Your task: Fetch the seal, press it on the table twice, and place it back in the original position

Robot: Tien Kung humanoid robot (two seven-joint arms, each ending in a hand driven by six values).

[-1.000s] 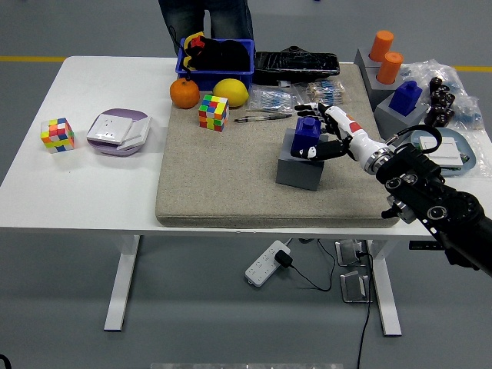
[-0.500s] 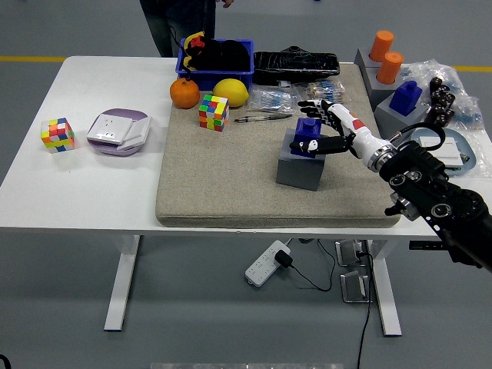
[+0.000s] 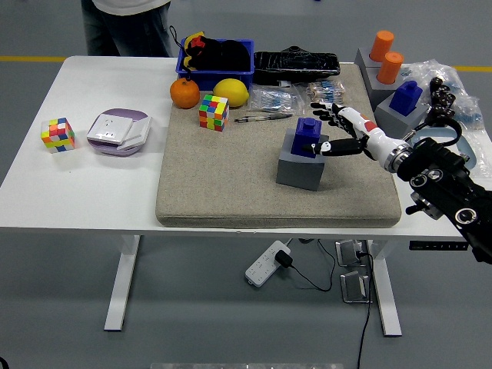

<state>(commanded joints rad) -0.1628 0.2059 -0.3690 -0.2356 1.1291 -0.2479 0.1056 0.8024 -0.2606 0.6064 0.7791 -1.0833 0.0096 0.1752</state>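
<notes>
right robot hand (image 3: 336,132) released, fingers spread just right of blue plastic seal (image 3: 307,137) seated on grey block holder (image 3: 298,167), its storage spot.

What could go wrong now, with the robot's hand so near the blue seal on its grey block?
The right hand is open beside the blue seal, its fingers close enough to knock the seal off the grey block. The pens and packets just behind could be swept by a wide move.
</notes>
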